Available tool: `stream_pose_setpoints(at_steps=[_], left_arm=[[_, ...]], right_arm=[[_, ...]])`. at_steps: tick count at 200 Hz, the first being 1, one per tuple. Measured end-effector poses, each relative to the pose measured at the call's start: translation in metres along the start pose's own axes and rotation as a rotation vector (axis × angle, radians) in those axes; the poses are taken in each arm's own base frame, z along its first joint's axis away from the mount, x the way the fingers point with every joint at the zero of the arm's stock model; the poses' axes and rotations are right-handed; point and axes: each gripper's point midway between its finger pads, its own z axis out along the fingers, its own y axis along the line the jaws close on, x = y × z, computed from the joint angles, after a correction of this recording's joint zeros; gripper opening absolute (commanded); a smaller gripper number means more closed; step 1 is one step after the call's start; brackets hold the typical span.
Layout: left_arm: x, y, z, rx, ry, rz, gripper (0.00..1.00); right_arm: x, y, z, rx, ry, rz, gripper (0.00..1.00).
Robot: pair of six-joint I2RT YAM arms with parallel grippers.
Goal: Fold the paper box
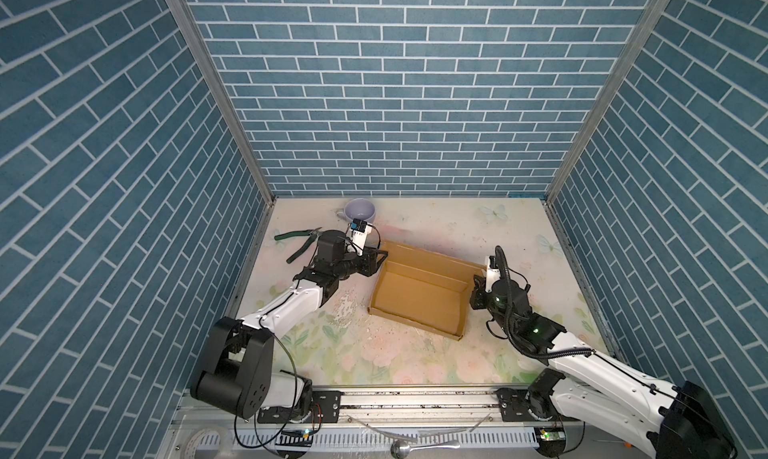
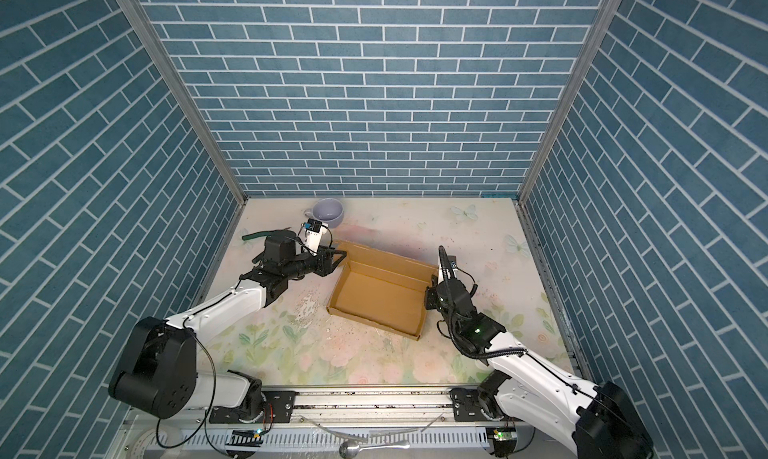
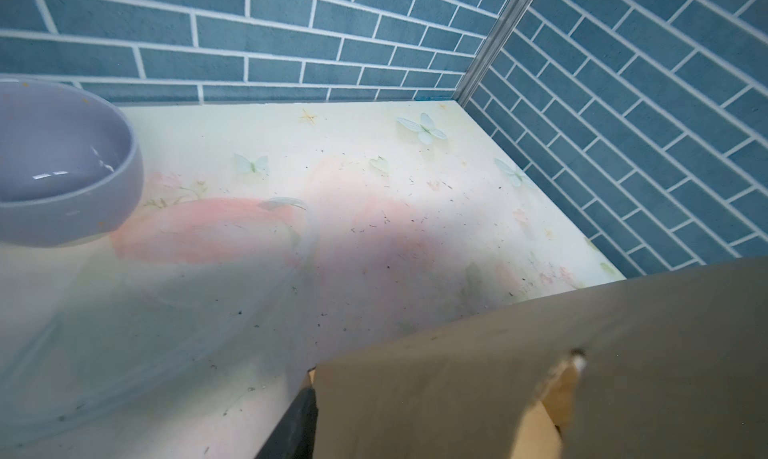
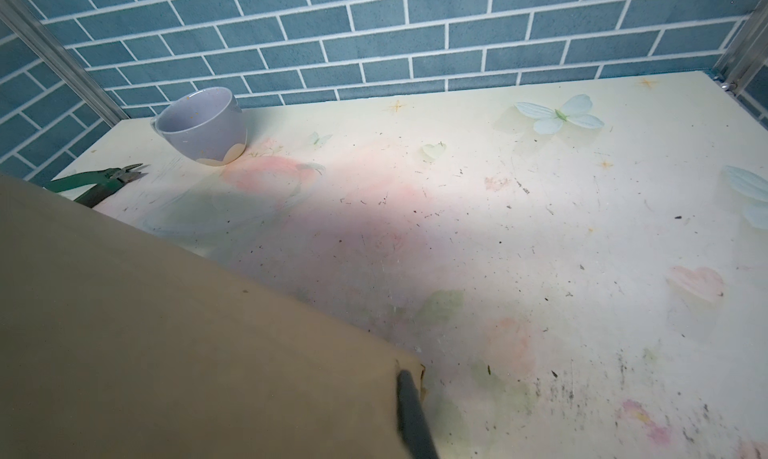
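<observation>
The paper box (image 1: 419, 299) (image 2: 378, 299) is a brown cardboard tray lying mid-table with its side walls raised and a wide flap standing along its far side. My left gripper (image 1: 379, 258) (image 2: 338, 258) straddles its far left corner. In the left wrist view one dark finger (image 3: 295, 423) lies against the cardboard (image 3: 540, 373), which hides the other finger. My right gripper (image 1: 477, 288) (image 2: 430, 297) is shut on the right wall. In the right wrist view one finger (image 4: 411, 411) presses on the panel's edge (image 4: 166, 332).
A lilac cup (image 1: 360, 212) (image 3: 62, 166) (image 4: 203, 124) stands at the back left, just behind my left wrist. Green-handled pliers (image 1: 297, 245) (image 4: 99, 180) lie left of the left arm. Blue brick walls enclose three sides. A spoon (image 1: 399, 448) lies beyond the front rail.
</observation>
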Motion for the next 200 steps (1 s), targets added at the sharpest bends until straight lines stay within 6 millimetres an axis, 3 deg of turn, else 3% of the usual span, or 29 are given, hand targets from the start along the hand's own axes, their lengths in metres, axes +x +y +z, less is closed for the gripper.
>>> stream_pose_setpoints(at_steps=[22,110,200], left_arm=[[0.000,-0.005,0.001,0.015,0.002,0.021,0.21],[0.024,-0.007,0.003,-0.054,0.013,-0.041,0.05],[0.037,-0.016,-0.006,-0.131,-0.107,-0.120,0.06]], right_arm=[[0.000,0.000,0.001,0.000,0.003,-0.005,0.00],[-0.001,0.000,0.002,0.025,0.012,0.027,0.00],[0.001,0.003,0.000,0.076,-0.017,0.093,0.00]])
